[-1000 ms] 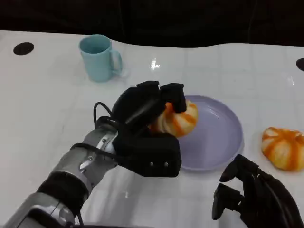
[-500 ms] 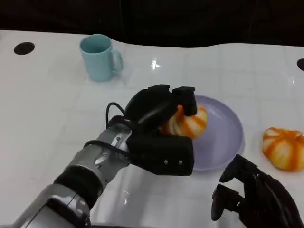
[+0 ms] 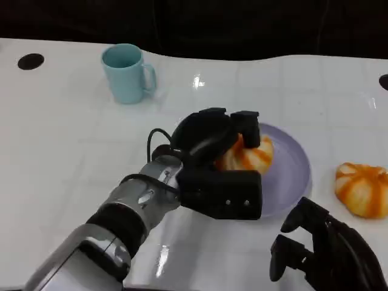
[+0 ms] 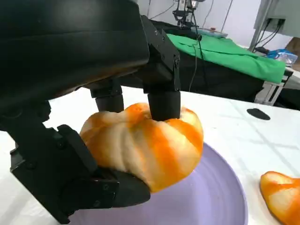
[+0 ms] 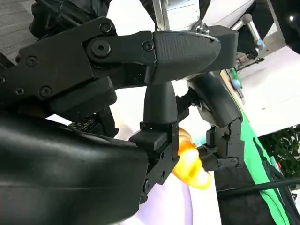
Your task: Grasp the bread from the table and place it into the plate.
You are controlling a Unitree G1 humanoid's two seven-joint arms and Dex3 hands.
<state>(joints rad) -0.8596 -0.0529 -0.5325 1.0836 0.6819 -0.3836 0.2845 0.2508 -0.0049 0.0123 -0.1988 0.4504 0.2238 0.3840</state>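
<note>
My left hand (image 3: pixel 215 159) grips an orange-and-cream striped bread roll (image 3: pixel 248 155) over the left part of the lavender plate (image 3: pixel 291 170). In the left wrist view the bread (image 4: pixel 145 143) sits between the black fingers (image 4: pixel 161 101) just above the plate (image 4: pixel 215 201). A second striped bread (image 3: pixel 362 189) lies on the white table to the right of the plate; its edge shows in the left wrist view (image 4: pixel 281 194). My right hand (image 3: pixel 330 251) rests low at the near right, fingers curled and holding nothing. The right wrist view catches the held bread (image 5: pixel 187 161) past black fingers.
A light blue mug (image 3: pixel 126 74) stands at the back left of the white table (image 3: pixel 66 139). Dark round holes mark the table at the far left (image 3: pixel 30 61) and far right (image 3: pixel 383 82).
My left hand has carried the bread to the right and a little nearer, from the plate's left rim to over its left part. The right hand has not moved.
</note>
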